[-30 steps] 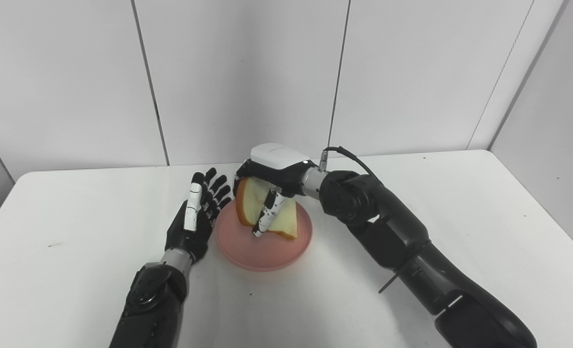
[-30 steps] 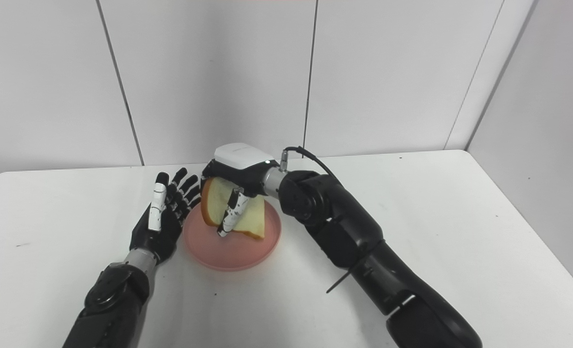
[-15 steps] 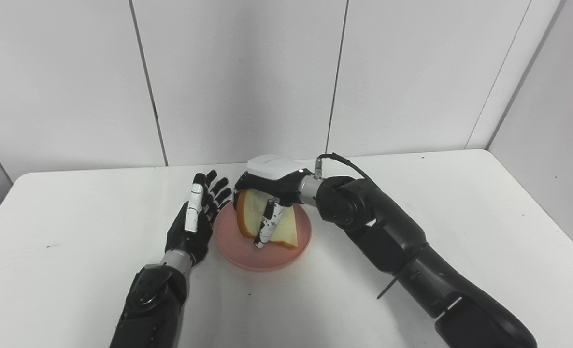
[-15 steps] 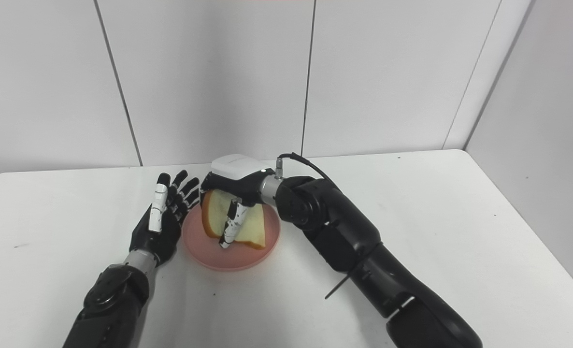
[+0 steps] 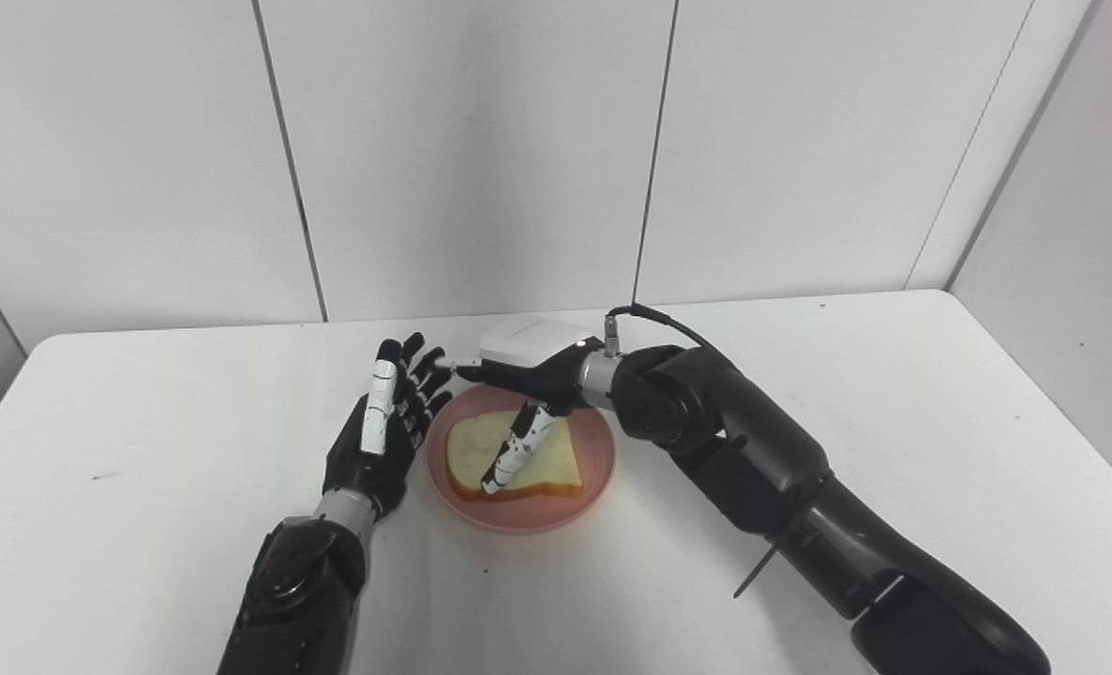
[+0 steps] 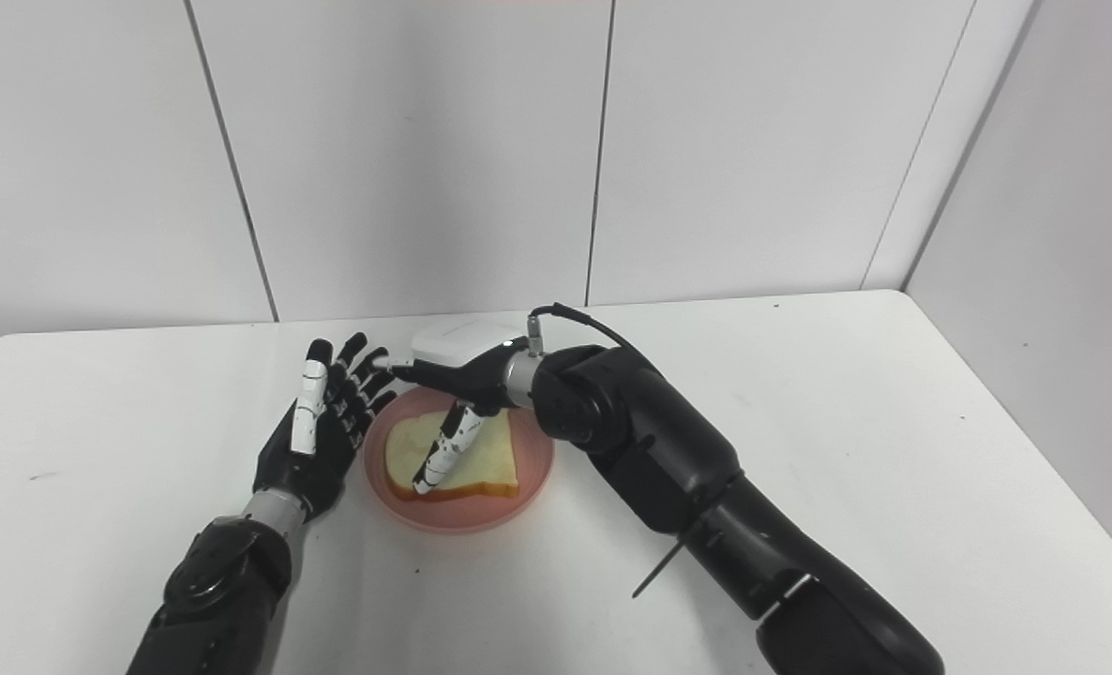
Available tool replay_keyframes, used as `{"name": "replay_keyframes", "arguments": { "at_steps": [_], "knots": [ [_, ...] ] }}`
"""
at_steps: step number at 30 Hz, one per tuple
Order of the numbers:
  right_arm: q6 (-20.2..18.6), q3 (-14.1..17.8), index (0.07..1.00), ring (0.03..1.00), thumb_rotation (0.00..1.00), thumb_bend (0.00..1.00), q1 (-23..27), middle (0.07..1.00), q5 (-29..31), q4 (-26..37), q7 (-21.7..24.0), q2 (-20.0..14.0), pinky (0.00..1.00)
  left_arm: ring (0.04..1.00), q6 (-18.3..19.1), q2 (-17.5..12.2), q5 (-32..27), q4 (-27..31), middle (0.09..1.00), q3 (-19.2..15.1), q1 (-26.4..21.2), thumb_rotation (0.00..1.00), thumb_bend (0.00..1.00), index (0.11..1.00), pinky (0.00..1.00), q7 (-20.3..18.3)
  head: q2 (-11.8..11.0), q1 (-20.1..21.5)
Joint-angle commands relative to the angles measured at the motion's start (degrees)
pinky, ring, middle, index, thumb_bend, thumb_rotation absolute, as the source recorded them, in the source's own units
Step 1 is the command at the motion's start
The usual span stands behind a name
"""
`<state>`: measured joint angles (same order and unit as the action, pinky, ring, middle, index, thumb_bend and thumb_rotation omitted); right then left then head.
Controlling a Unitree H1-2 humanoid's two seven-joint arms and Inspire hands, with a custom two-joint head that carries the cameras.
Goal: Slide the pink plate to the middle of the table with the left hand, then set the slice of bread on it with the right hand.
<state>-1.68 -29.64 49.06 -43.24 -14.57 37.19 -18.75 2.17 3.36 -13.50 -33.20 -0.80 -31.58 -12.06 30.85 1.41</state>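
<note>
**Status: Bread on Plate, Release in Progress**

The pale square slice of bread with a tan crust (image 5: 514, 459) lies flat on the round pink plate (image 5: 592, 469), at centre frame, slightly left of the midline. The plate rests on the white table (image 5: 894, 422), roughly midway across its visible width, so I judge the slide step complete.

My right hand (image 5: 518, 375), black with a white back cover, sits over the upper edge of the plate. Its fingers are spread and extended toward the left of the frame, clamping nothing. Its thumb (image 5: 511, 452) slants down across the top of the slice; whether it touches the bread or only hangs above it cannot be told from either view.

My left hand (image 5: 383, 427) stands just beside the left rim of the plate, palm toward it, fingers apart and pointing up-frame, holding nothing.

Remaining, in my judgement: lift the right thumb clear of the slice and withdraw both hands. The placement itself appears done.
</note>
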Motion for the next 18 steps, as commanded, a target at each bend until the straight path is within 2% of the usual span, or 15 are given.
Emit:
{"name": "replay_keyframes", "arguments": {
  "at_steps": [1, 10, 16, 18],
  "knots": [
    [-0.69, 0.72, 1.000, 1.000, 0.53, 1.00, 2.97, 1.000, -0.51, 1.91, -0.62, -0.28, 0.90, 0.953, 6.38, 0.10, 1.28, -2.24, 0.954, 0.44, 3.70, 0.94, 0.80, 0.964, 0.94, 1.65, 0.24, -0.03],
    [-1.08, 0.67, 1.000, 1.000, 0.51, 1.00, 2.66, 1.000, -1.31, 2.32, 0.02, -0.14, 0.91, 0.957, 6.45, -0.07, 1.42, -1.79, 0.960, 0.65, 4.00, 0.95, 0.79, 0.972, 0.95, 1.48, 0.50, 0.07],
    [-2.47, 1.79, 1.000, 1.000, 0.51, 1.00, 3.09, 1.000, -0.41, 5.16, 2.21, -0.51, 0.93, 0.947, 6.72, 0.11, 1.27, -1.71, 0.948, 0.24, 3.93, 0.93, 0.80, 0.959, 0.94, 2.41, 0.45, 0.28],
    [-3.03, 2.41, 1.000, 1.000, 0.52, 1.00, 3.35, 1.000, -0.10, 6.10, 2.91, -0.61, 0.99, 0.952, 6.34, -0.03, 1.30, -2.10, 0.956, 0.27, 3.82, 0.93, 0.80, 0.973, 0.95, 2.31, 0.23, 0.28]
  ]
}}
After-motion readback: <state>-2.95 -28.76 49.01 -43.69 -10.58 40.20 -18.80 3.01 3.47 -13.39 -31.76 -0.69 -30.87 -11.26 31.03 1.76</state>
